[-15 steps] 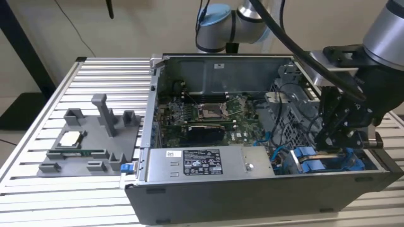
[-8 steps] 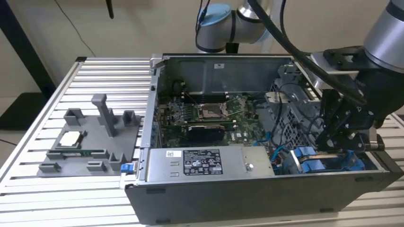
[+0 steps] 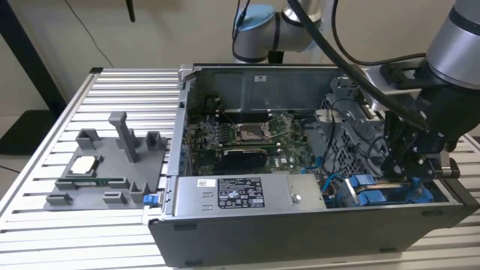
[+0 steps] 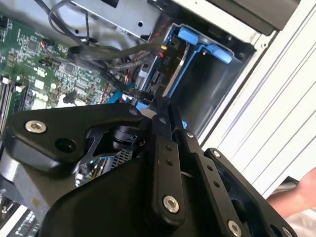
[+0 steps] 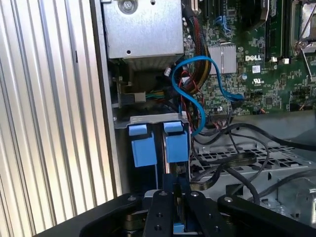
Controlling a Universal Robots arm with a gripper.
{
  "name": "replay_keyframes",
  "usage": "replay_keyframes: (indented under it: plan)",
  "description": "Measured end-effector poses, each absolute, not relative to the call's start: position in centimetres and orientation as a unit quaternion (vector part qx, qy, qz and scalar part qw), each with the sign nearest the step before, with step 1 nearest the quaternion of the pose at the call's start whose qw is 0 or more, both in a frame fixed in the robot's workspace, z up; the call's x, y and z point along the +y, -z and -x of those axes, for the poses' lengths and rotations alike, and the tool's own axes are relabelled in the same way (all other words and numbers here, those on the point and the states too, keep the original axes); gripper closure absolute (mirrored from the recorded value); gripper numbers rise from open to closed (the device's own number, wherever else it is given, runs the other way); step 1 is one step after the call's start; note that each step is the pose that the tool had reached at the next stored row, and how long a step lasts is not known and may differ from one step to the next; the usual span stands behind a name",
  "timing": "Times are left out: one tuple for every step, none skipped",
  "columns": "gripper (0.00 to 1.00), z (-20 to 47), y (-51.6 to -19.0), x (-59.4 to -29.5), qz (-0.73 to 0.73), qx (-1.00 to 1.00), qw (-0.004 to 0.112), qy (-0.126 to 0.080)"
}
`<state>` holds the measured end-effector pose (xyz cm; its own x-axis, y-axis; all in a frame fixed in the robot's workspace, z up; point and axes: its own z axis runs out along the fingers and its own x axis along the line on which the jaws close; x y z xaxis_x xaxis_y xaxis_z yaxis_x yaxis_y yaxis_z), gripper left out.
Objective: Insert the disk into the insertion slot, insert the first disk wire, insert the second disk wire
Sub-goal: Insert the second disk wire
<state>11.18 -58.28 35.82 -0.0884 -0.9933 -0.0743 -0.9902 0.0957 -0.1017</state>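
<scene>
In the exterior view, the pincer (image 3: 399, 169) hangs over the insertion slot (image 3: 386, 194) at the open computer case's (image 3: 300, 225) near right corner on the counter (image 3: 112, 90). In both wrist views, its fingers (image 4: 160, 128) look clenched above the disk (image 5: 170, 143), seated upright there.

Open computer case (image 3: 315, 225) seen from above in exterior view, blue drive bay (image 5: 158, 143) seen close in both wrist views

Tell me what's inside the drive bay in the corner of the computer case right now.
The insertion slot holds blue carrier tabs standing side by side, with the gripper right above them. The disk's body and its connectors are covered by the bay walls and the gripper.
</scene>
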Motion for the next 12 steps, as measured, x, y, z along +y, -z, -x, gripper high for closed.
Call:
replay_keyframes:
  plan:
    - [0.84, -11.18, -35.75, -58.04, 0.673, 0.737, 0.064, 0.014]
    - [0.84, -11.17, -35.68, -57.8, 0.673, 0.737, 0.066, 0.016]
    - [0.84, -11.17, -35.61, -57.57, 0.673, 0.736, 0.067, 0.017]
    - [0.84, -11.17, -35.53, -57.38, 0.674, 0.735, 0.069, 0.019]
    - [0.84, -11.17, -35.45, -57.31, 0.675, 0.734, 0.072, 0.021]
    - [0.84, -11.17, -35.37, -57.31, 0.676, 0.733, 0.074, 0.023]
    - [0.84, -11.17, -35.29, -57.3, 0.676, 0.732, 0.077, 0.026]
    - [0.84, -11.17, -35.22, -57.3, 0.676, 0.732, 0.079, 0.027]
    - [0.84, -11.18, -35.21, -57.3, 0.676, 0.732, 0.079, 0.028]
    - [0.84, -11.18, -35.21, -57.31, 0.676, 0.732, 0.079, 0.028]
    - [0.84, -11.18, -35.21, -57.31, 0.676, 0.732, 0.079, 0.029]
    - [0.84, -11.18, -35.13, -57.3, 0.676, 0.732, 0.079, 0.029]
